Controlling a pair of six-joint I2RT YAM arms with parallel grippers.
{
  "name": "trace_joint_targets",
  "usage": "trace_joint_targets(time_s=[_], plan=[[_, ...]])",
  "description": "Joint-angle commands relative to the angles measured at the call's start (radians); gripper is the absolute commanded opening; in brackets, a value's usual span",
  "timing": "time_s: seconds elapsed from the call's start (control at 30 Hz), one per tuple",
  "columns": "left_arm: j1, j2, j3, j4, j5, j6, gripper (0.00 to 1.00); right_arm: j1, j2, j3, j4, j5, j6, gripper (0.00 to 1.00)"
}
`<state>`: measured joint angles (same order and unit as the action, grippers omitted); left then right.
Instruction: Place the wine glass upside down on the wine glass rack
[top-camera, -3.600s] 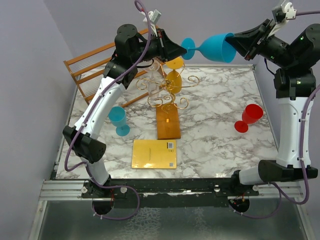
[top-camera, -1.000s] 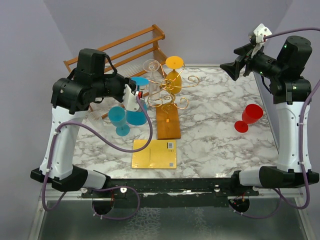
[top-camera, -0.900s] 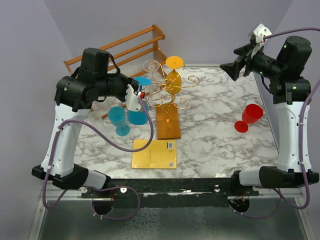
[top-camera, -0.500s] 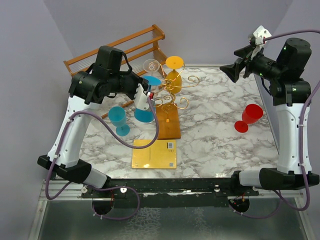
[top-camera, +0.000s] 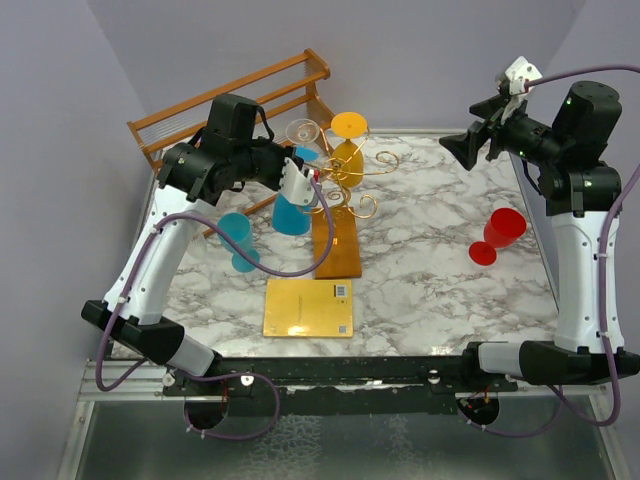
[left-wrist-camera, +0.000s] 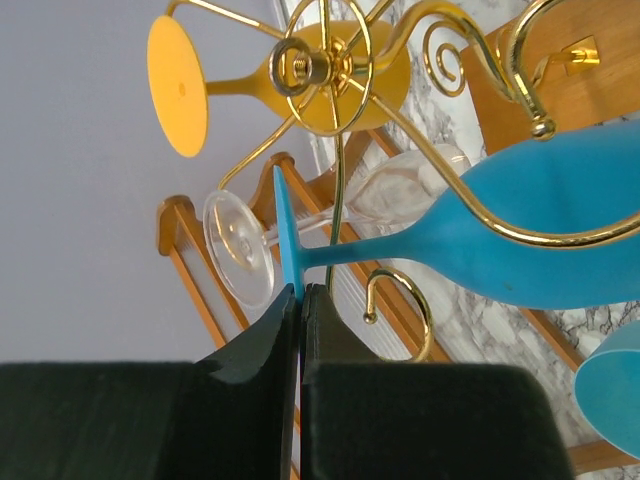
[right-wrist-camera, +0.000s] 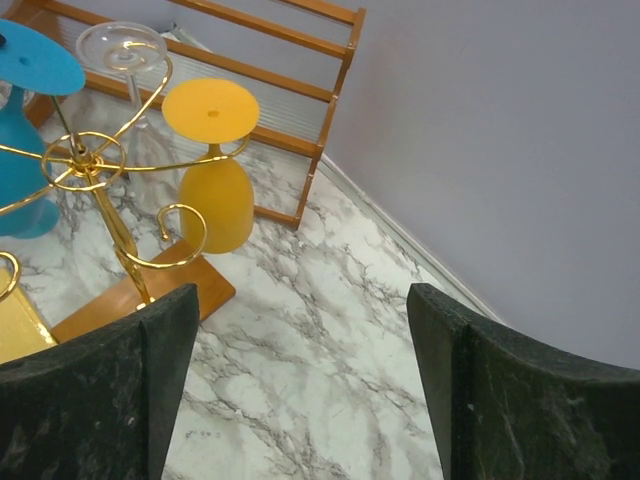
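Blue wine glass (left-wrist-camera: 560, 190) foot clamped in left end effector (left-wrist-camera: 300, 292)

Non-task items: marble table (top-camera: 430, 290). Slatted wooden shelf (top-camera: 260, 78) sits at the far left corner, against the wall. Small teal glass (top-camera: 236, 232) stands upright on the left side, just in front of the shelf. Red glass (top-camera: 497, 235) stands upright near the right edge. Flat yellow card (top-camera: 309, 307) lies near front centre, with a small label in one corner. Yellow glass (right-wrist-camera: 215, 205) and clear glass (right-wrist-camera: 122, 45) both hang foot-up in front of the shelf.
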<state>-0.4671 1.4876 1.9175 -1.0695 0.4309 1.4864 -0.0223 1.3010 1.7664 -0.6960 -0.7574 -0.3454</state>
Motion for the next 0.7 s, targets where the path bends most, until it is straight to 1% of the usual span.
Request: trace_joint_targets(time_s=[0.0,0.07,0.1,0.23,0.4,0.67], plan=[[-0.006,-0.036,-0.006,0.058,-0.081,-0.083,0.0,-0.002,-0.021,-0.014,0.026,0.05,-0.006,0.91],[-0.006,-0.043,-0.008,0.061,-0.098,-0.106,0.0,-0.002,-0.02,-0.02,0.031,0.067,-0.004,0.98],[-0.006,-0.045,-0.008,0.063,-0.107,-0.117,0.0,-0.002,-0.02,-0.022,0.034,0.074,-0.004,1.0],[-0.005,-0.052,-0.005,0.058,-0.14,-0.146,0.0,-0.002,-0.019,-0.028,0.04,0.088,-0.004,1.0],[-0.005,-0.067,-0.001,0.013,-0.17,-0.153,0.0,-0.002,-0.016,-0.027,0.038,0.098,-0.009,1.0],[-0.005,-0.09,0.016,-0.037,-0.19,-0.179,0.0,-0.002,-0.005,-0.025,0.033,0.096,-0.013,1.0]])
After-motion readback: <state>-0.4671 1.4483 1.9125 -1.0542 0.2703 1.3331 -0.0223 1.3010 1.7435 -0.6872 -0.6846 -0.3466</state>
